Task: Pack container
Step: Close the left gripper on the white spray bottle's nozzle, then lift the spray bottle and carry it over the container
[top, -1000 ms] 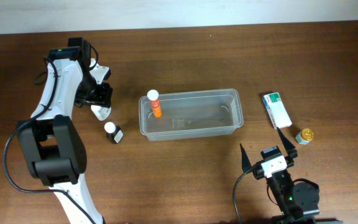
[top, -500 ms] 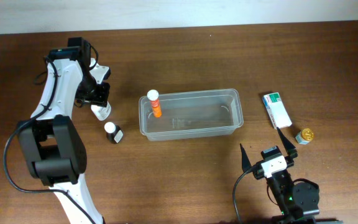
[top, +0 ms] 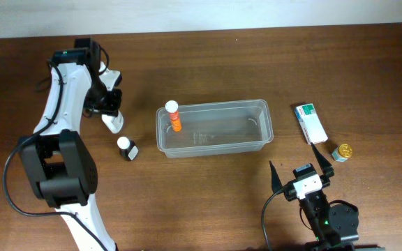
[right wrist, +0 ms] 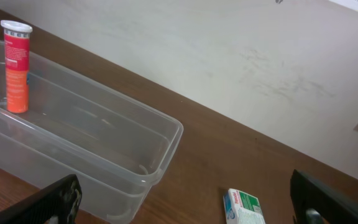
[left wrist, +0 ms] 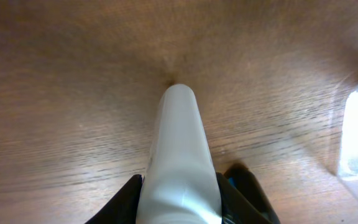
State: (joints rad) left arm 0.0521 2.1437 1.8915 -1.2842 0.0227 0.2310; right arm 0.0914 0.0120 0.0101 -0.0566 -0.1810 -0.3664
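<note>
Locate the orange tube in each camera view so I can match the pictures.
Overhead: the orange tube is left of centre, in the left end of the container.
Left wrist: not in it; the white bottle fills the view.
Right wrist: the orange tube stands upright at upper left, inside the container.
Shared landmark: the container, seen in overhead and right wrist.

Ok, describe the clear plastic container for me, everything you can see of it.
The container is a clear, translucent plastic tub, rectangular with rounded corners and a rim. It sits open-topped on the wooden table. An orange tube with a white cap stands upright in its left end; nothing else is inside.
</note>
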